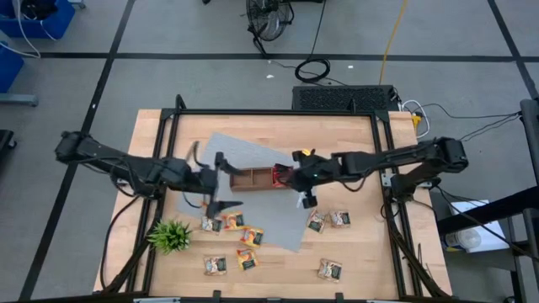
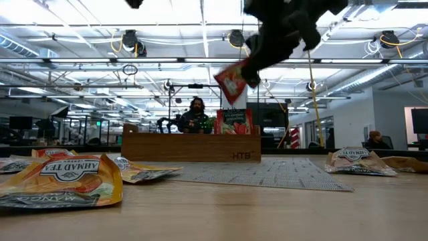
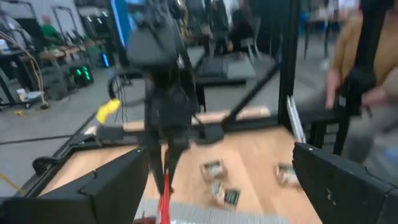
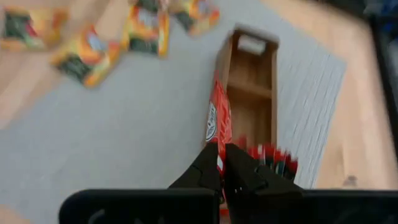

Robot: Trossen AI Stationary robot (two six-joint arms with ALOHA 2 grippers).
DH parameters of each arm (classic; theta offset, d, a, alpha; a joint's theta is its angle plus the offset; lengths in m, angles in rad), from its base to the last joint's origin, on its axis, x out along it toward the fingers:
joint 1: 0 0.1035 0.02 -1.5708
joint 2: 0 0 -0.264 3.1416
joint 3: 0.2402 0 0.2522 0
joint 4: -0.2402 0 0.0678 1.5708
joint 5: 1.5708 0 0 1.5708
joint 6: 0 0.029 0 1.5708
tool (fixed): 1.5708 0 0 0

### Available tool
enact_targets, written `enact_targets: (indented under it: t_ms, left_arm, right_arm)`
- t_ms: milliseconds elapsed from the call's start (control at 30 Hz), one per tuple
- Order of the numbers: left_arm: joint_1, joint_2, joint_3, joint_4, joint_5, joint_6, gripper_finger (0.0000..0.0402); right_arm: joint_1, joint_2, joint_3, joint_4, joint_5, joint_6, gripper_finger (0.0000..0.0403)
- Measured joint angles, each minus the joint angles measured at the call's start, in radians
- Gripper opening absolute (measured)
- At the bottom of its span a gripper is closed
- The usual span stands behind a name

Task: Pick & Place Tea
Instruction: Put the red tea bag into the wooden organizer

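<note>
My right gripper [image 1: 292, 175] is shut on a red tea sachet [image 2: 232, 82] in the air above the brown wooden tray [image 1: 251, 179], which sits on a grey mat [image 1: 278, 223]. Several red sachets [image 2: 234, 122] stand upright in the tray's right compartment. My left gripper [image 1: 219, 178] is open and empty just left of the tray; its own view [image 3: 217, 186] looks across at the right gripper and the held sachet [image 3: 165, 200]. Loose orange-yellow and pale sachets [image 1: 240, 231] lie flat on the mat and table near the front. My right gripper pinches the red sachet's upper edge [image 4: 219, 157] between its two fingers, which point down from above. The sachet hangs below the fingers, a little tilted, lifted clear above the tray [image 4: 249, 81].
A small green spiky plant [image 1: 171, 234] stands at the front left. More sachets lie at the right front [image 1: 328, 220] and close to the low camera [image 2: 63, 177]. A dark frame [image 1: 278, 114] borders the table. People show beyond the table [image 2: 196, 114].
</note>
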Motion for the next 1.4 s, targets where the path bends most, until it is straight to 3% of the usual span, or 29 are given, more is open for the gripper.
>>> enact_targets:
  t_ms: [367, 667, 833, 1400]
  left_arm:
    - [0.001, -0.137, -0.141, 0.067, -0.003, -0.024, 0.0390]
    - [0.002, -0.137, -0.148, 0.033, -0.012, -0.023, 0.0390]
    - [0.003, -0.137, -0.148, 0.026, -0.012, -0.022, 0.0390]
    - [0.006, -0.137, -0.148, 0.018, -0.013, -0.062, 0.0390]
  right_arm:
    - [-0.058, 0.120, 0.018, -0.036, 0.004, -0.040, 0.0000]
    - [-0.082, 0.146, 0.018, -0.082, 0.010, -0.052, 0.0000]
    - [-0.080, 0.145, 0.018, -0.098, 0.080, -0.058, 0.0000]
    - [-0.080, 0.145, 0.018, -0.092, 0.075, -0.072, 0.0000]
